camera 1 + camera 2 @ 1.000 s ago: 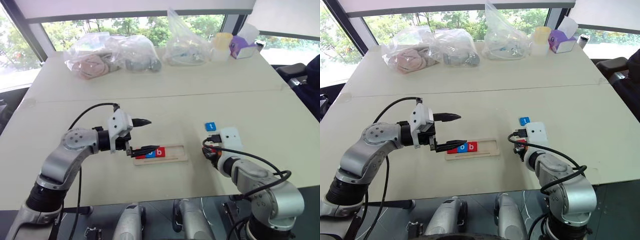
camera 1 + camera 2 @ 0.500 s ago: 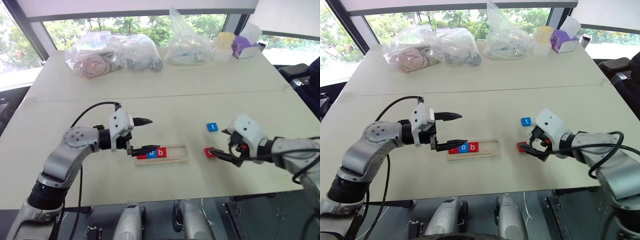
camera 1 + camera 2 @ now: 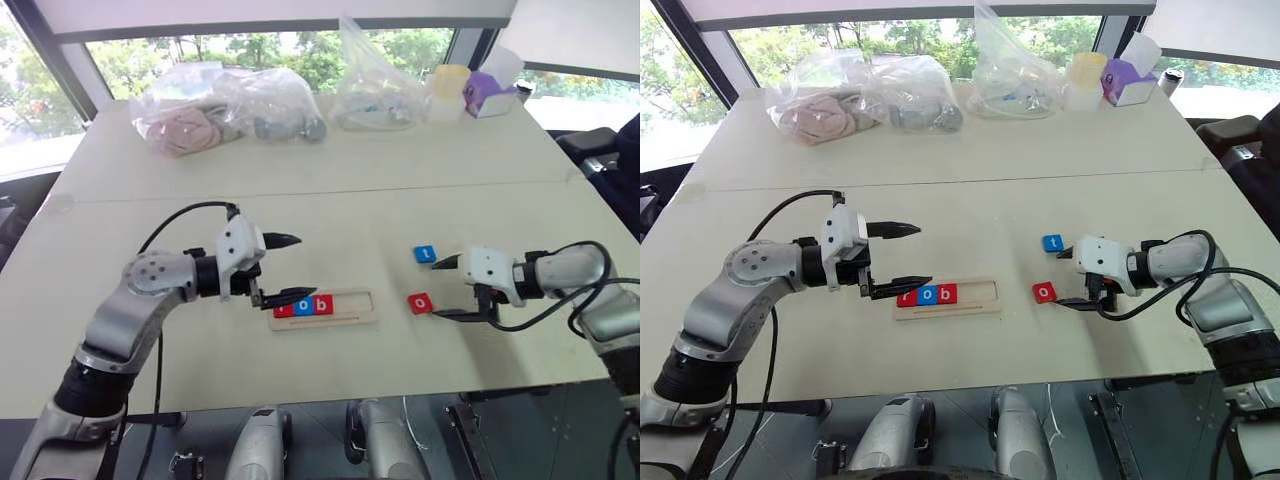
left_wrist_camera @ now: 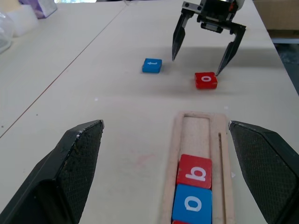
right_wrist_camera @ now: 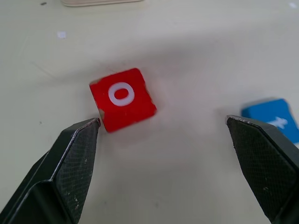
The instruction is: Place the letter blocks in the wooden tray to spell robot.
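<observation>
The wooden tray [image 3: 350, 312] lies at the table's middle front. Its left part holds a red tile half hidden by a finger, a blue "o" [image 4: 191, 205] and a red "b" [image 4: 194, 171]. My left gripper [image 3: 303, 267] hovers open over the tray's left end, its lower fingertip above that first red tile. To the right of the tray, a red "o" block [image 3: 421, 302] lies flat on the table, with a blue "t" block [image 3: 425, 254] just behind it. My right gripper [image 3: 440, 290] stands open just right of the red "o", pointing at it, with nothing in its jaws.
Clear plastic bags [image 3: 230, 105] of items, a yellow cup [image 3: 447, 85] and a purple tissue box [image 3: 490, 90] line the table's far edge. A seam [image 3: 400, 185] runs across the table behind the work area. The table's front edge is close below the tray.
My right gripper opened and swung out from close over the red "o" block to its right side. The block now lies flat, letter up. The left arm stayed still.
</observation>
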Available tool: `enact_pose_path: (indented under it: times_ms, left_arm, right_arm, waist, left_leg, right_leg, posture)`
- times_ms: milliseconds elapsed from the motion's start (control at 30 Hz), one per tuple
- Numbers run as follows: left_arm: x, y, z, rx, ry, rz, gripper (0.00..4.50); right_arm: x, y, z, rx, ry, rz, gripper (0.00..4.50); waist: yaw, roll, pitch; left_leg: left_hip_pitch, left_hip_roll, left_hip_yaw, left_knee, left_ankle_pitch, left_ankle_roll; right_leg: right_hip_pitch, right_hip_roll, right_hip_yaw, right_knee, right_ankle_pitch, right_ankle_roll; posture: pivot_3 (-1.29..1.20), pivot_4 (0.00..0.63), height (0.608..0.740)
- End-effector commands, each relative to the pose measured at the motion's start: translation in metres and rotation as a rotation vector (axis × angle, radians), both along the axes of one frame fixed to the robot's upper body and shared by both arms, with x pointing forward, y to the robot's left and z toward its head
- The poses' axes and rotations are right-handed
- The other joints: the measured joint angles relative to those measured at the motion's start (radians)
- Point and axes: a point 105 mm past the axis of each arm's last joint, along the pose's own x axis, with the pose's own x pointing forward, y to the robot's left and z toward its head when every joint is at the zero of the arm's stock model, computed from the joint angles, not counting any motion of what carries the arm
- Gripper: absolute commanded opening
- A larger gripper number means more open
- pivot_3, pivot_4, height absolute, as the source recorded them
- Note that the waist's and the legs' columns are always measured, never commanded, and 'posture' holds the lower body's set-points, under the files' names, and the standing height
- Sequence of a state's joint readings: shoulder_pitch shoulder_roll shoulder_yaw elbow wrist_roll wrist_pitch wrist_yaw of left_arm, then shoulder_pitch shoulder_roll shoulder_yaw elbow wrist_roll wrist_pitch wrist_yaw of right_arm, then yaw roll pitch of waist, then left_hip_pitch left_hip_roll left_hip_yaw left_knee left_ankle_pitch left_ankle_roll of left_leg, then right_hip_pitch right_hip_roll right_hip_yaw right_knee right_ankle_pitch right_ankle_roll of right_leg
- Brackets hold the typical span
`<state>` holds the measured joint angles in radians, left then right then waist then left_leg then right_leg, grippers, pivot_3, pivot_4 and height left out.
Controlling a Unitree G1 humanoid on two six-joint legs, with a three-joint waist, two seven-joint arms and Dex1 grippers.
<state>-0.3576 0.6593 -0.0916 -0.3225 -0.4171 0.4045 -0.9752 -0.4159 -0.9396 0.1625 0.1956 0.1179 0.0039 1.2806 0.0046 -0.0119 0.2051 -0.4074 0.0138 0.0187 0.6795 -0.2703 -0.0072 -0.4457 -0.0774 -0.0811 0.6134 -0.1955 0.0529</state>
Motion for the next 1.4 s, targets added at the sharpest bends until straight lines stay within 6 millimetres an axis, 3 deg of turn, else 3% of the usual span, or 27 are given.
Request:
enact_pose_path:
  times_ms: [33,400,500,633,667,733,900,1067,1267,1400]
  left_arm:
    - [-0.003,0.003,0.013,-0.007,-0.059,0.014,4.5]
    - [-0.003,0.006,0.013,-0.006,-0.061,0.037,4.5]
    - [-0.003,0.006,0.014,-0.007,-0.063,0.04,4.5]
    - [-0.003,0.006,0.014,-0.008,-0.064,0.041,4.5]
    - [-0.003,0.006,0.014,-0.009,-0.063,0.041,4.5]
    - [-0.003,0.006,0.013,-0.008,-0.062,0.04,4.5]
    - [-0.002,0.006,0.014,-0.006,-0.061,0.04,4.5]
    - [-0.002,0.006,0.014,-0.006,-0.063,0.039,4.5]
    - [-0.002,0.006,0.014,-0.009,-0.069,0.049,4.5]
    - [-0.004,0.008,0.014,-0.008,-0.069,0.06,4.5]
  right_arm:
    - [0.004,0.002,0.002,-0.009,-0.001,0.028,4.44]
    - [0.002,0.006,-0.003,0.009,0.052,0.065,4.44]
    - [0.0,0.008,-0.005,0.006,0.062,0.078,3.54]
    - [-0.005,0.013,-0.008,0.017,0.076,0.101,1.4]
    - [-0.006,0.014,-0.008,0.018,0.077,0.103,1.08]
    - [-0.005,0.016,-0.009,0.018,0.072,0.102,1.11]
    - [-0.004,0.033,0.015,0.079,0.035,0.126,1.11]
    - [-0.007,0.067,0.039,0.111,0.011,0.212,1.11]
    - [-0.006,0.104,0.029,0.139,0.039,0.253,1.11]
    - [-0.001,0.112,0.018,0.124,0.047,0.248,1.11]
  waist:
    - [0.005,0.0,0.0]
    - [0.009,0.0,0.0]
    - [0.009,0.0,0.0]
    - [0.008,0.0,0.0]
    - [0.008,0.0,0.0]
    - [0.008,0.0,0.0]
    - [0.008,0.0,0.0]
    - [0.008,0.0,0.0]
    - [0.009,0.0,0.0]
    - [0.009,0.0,0.0]
  left_leg:
    - [0.0,0.0,0.0,0.0,0.0,0.0]
    - [0.001,0.0,0.0,0.002,0.0,0.0]
    - [0.001,0.0,0.0,0.002,0.0,0.0]
    - [0.001,0.0,0.0,0.002,0.0,0.0]
    - [0.002,0.0,0.001,0.002,0.0,0.0]
    - [0.002,0.0,0.001,0.002,0.0,0.0]
    - [0.002,0.0,0.001,0.002,0.0,0.0]
    - [0.002,0.001,0.001,0.003,0.0,0.0]
    - [0.002,0.001,0.0,0.003,0.0,0.0]
    - [0.002,0.0,0.0,0.003,0.0,0.0]
  right_leg:
    - [0.0,0.0,0.0,0.0,0.0,0.0]
    - [0.001,0.0,0.0,0.001,0.0,-0.001]
    - [0.001,0.0,0.0,0.001,0.001,-0.001]
    - [0.002,0.0,0.0,0.001,0.001,-0.001]
    - [0.002,0.0,0.0,0.001,0.001,-0.001]
    - [0.002,0.0,0.0,0.002,0.001,-0.002]
    - [0.002,0.0,0.0,0.003,0.001,-0.002]
    - [0.002,0.0,0.0,0.003,0.001,-0.002]
    - [0.002,0.0,0.0,0.003,0.001,-0.002]
    - [0.002,-0.001,0.0,0.003,0.002,0.0]
  posture:
    - [0.0,0.15,0.74]
    - [0.0,0.15,0.74]
    - [0.0,0.15,0.74]
    - [0.0,0.15,0.74]
    - [0.0,0.15,0.74]
    - [0.0,0.15,0.74]
    - [0.0,0.15,0.74]
    - [0.0,0.15,0.74]
    - [0.0,0.15,0.74]
    - [0.0,0.15,0.74]
